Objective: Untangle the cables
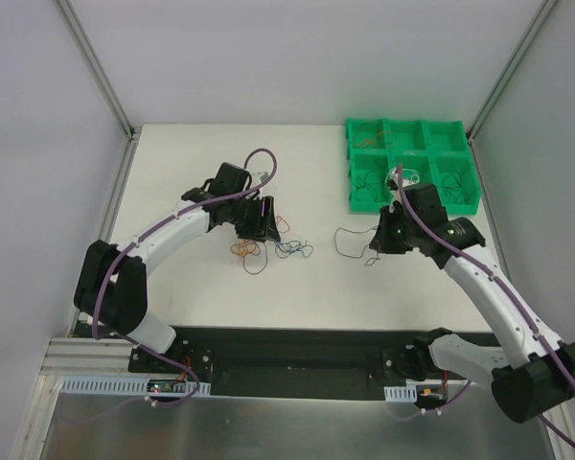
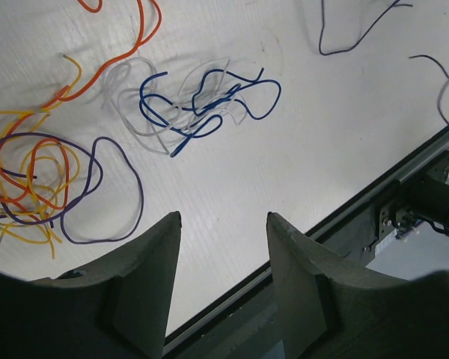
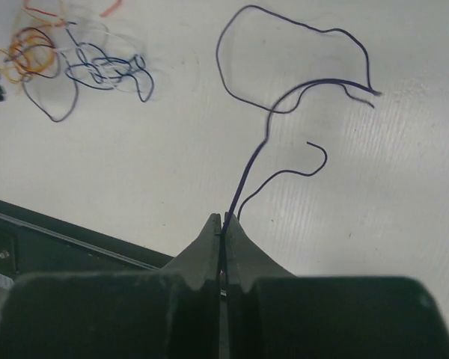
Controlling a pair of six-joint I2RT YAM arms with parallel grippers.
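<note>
Bright, even diffuse light in all three views, no hard glare. White table [image 1: 211, 287] runs near overexposed. Overhead view sharp, only soft faint shadows under the arms [image 1: 163, 235]. Wrist views softer, slightly grainy: fingers [image 2: 146, 284] at 6 o'clock dark and defocused, purple cable [image 3: 247, 176] blurs toward them.

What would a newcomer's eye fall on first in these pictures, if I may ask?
The bright green tray at the far right corner of the table stands out most. Next, the tangle of orange, yellow and purple wires lies by the open left gripper, while the right gripper pinches one dark wire.
</note>
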